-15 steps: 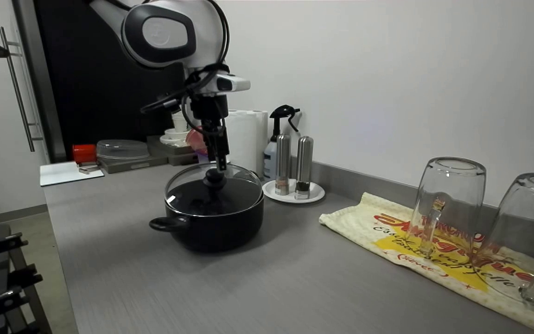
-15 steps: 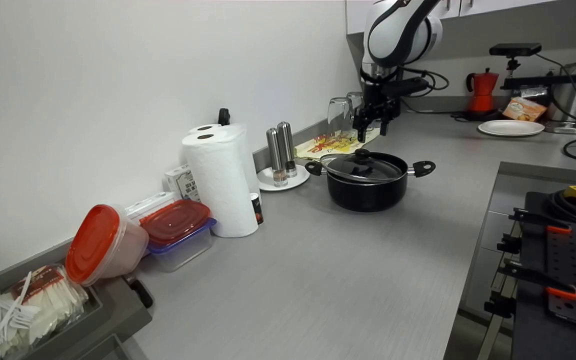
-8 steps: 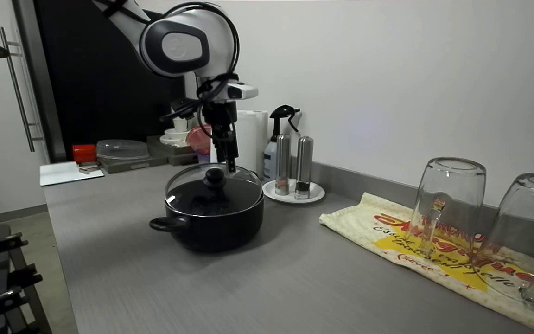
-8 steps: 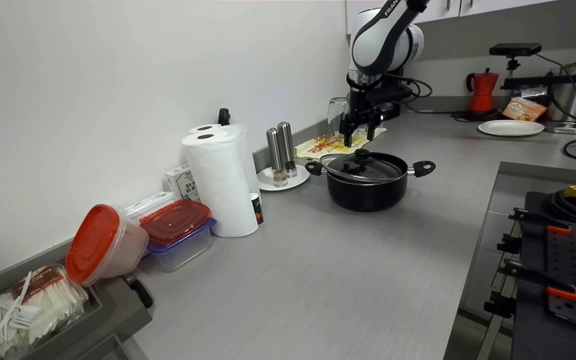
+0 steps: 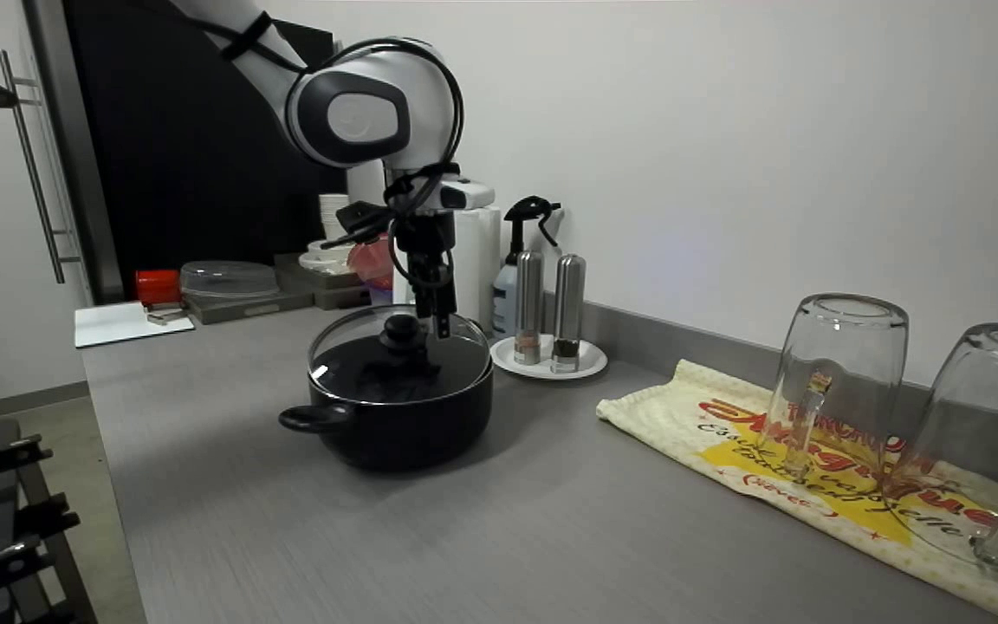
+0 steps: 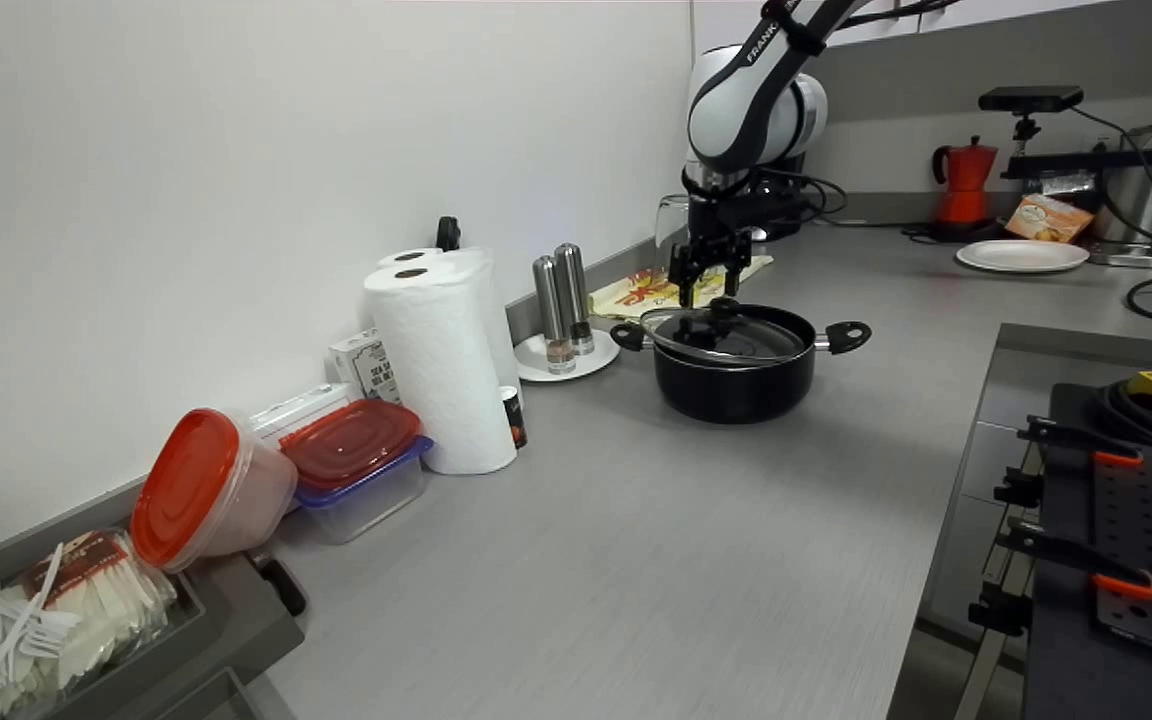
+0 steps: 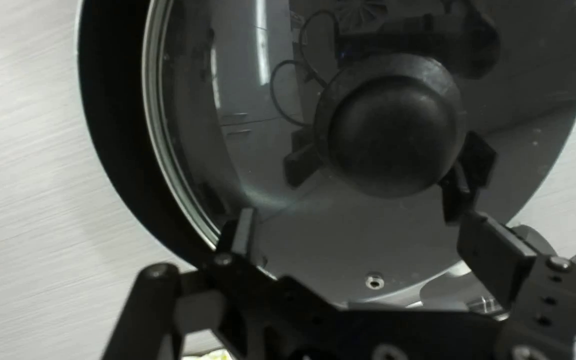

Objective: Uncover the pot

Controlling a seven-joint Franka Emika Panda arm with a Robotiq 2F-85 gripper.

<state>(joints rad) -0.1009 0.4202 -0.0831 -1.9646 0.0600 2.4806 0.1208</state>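
Note:
The black pot (image 5: 412,438) stands on the grey counter, also in an exterior view (image 6: 736,392). A glass lid (image 5: 352,373) with a black knob (image 5: 402,333) rests on it. The lid sits off-centre; a dark crescent of the pot (image 7: 113,125) shows beside it in the wrist view. My gripper (image 5: 434,324) is open and empty, pointing down just above the lid, on the wall side of the knob. In an exterior view the gripper (image 6: 708,291) is right of the knob (image 6: 725,307). In the wrist view the knob (image 7: 393,135) lies ahead of the gripper (image 7: 365,234), outside its jaws.
A white plate (image 5: 508,362) with two metal mills (image 5: 568,303) stands near the pot by the wall. Glass mugs (image 5: 845,373) stand upside down on a printed towel (image 5: 681,403). Paper rolls (image 6: 441,370) and plastic containers (image 6: 366,500) line the wall.
The open gripper has moved down toward the lid and toward the wall, passing from above the knob to beside it. The pot and lid have not moved.

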